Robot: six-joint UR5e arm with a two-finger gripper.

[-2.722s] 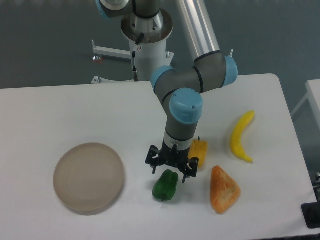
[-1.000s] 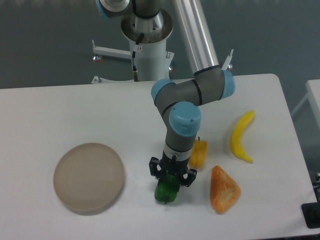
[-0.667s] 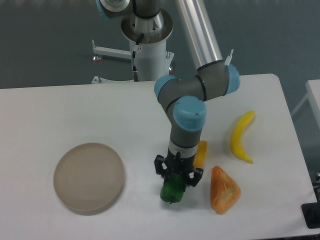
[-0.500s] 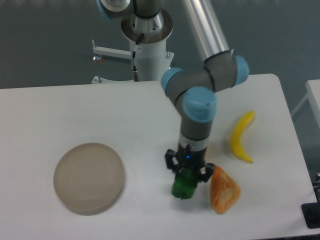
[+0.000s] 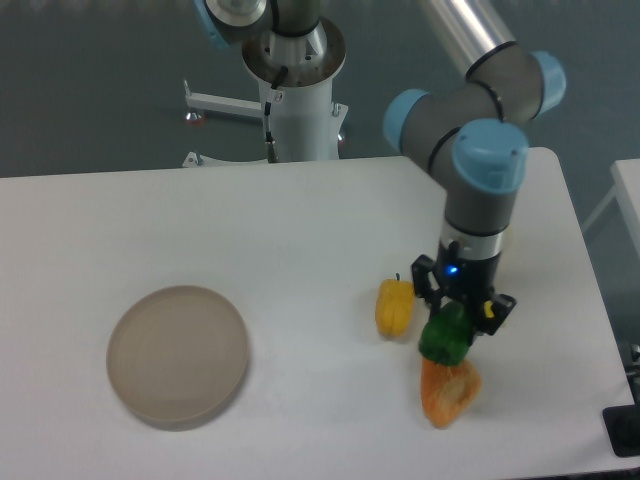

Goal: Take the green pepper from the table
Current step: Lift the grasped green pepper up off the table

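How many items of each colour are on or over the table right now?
Green: 1, the green pepper, held in the gripper
Yellow: 2, the yellow pepper and the banana
Orange: 1, the orange wedge
Beige: 1, the round plate
Total: 5

claw (image 5: pixel 452 318) gripping green pepper (image 5: pixel 445 338), above orange wedge (image 5: pixel 447 391)

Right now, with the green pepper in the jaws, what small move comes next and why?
Probably a short straight lift: the gripper holds the green pepper right above the orange wedge, close to the yellow pepper.
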